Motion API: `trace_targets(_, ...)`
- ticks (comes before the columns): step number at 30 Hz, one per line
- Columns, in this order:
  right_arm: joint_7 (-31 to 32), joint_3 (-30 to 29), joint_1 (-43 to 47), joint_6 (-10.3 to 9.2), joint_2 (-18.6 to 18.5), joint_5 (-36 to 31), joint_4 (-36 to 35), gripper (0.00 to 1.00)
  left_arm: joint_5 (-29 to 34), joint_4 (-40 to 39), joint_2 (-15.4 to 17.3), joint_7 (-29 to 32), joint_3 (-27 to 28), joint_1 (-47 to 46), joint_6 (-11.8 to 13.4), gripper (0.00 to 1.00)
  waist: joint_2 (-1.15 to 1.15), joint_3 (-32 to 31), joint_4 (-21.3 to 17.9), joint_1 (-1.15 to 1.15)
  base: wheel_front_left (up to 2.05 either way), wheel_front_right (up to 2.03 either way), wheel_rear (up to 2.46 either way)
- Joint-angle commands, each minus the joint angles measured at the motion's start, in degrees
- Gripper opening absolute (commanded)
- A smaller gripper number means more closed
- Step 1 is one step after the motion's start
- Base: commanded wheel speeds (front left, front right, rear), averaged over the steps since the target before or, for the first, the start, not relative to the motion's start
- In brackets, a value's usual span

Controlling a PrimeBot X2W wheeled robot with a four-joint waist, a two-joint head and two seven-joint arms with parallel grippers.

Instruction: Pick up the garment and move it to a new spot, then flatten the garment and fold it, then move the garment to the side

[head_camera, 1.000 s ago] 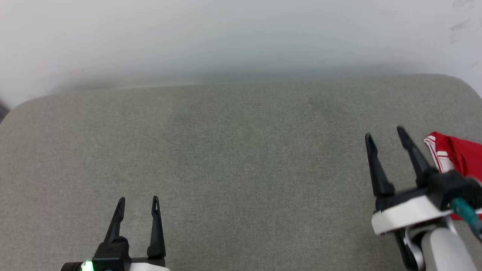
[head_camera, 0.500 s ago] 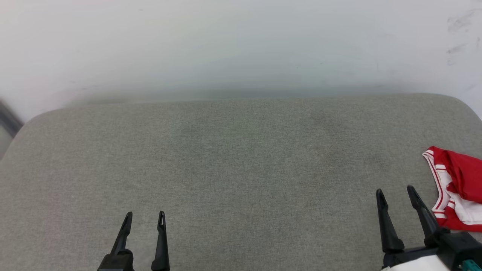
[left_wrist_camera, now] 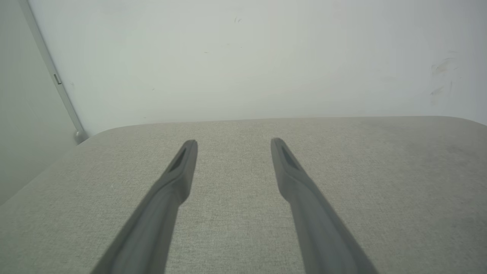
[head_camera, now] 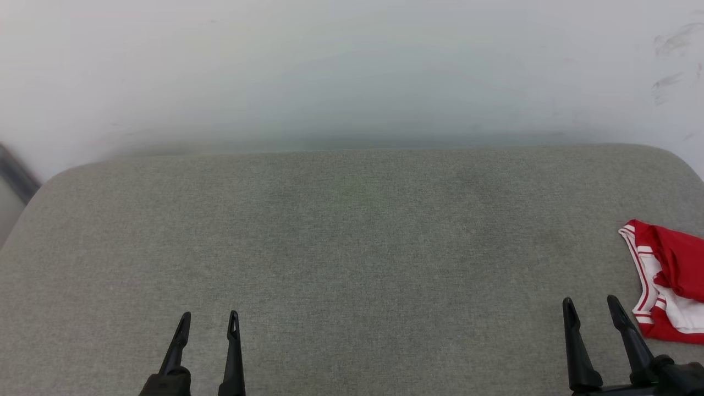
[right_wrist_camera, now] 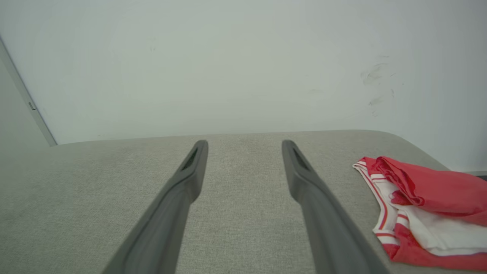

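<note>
Once the right gripper [head_camera: 589,300] had been drawn back from its farther reach of a second earlier to the near right edge, its two dark fingers were seen spread wide and empty, just beside the garment [head_camera: 668,280]. That red and white garment was left lying folded at the right edge of the grey padded surface [head_camera: 352,247]. The left gripper [head_camera: 210,314] was likewise held wide apart and empty at the near left. With both arms pulled clear, the garment was judged already set aside.
</note>
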Motion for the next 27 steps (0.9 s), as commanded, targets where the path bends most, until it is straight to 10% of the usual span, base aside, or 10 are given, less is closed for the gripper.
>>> trace_targets(1, -0.1, 0.1, 0.5, -0.05, 0.3, 0.3, 0.0, 1.00, -0.2, 0.0, -0.1, -0.1, 0.1, 0.8, -0.4, 1.00, 0.00, 0.0, 0.0, 0.01, 0.00, 0.00, 0.00)
trace_targets(9, -0.1, 0.3, 0.5, -0.05, 0.3, 0.8, 0.3, 1.00, -0.3, 0.4, -0.1, -0.1, 0.5, 0.6, -0.1, 1.00, 0.00, 0.1, 0.2, 0.01, 0.00, 0.00, 0.00)
trace_targets(10, 0.0, 0.3, 0.0, 0.00, 0.0, 0.6, 0.2, 0.00, -0.4, 0.5, 0.0, 0.0, 0.3, 0.0, -0.2, 0.00, 0.00, 0.1, 0.2, 0.01, 0.00, 0.00, 0.00)
trace_targets(27, 3.3, 0.8, -3.3, 0.01, -0.9, 18.2, 4.7, 0.00, -19.1, 5.2, 1.1, 3.3, 0.6, -3.3, -2.0, 0.00, 0.00, 0.3, 0.1, 0.01, 0.00, 0.00, 0.00)
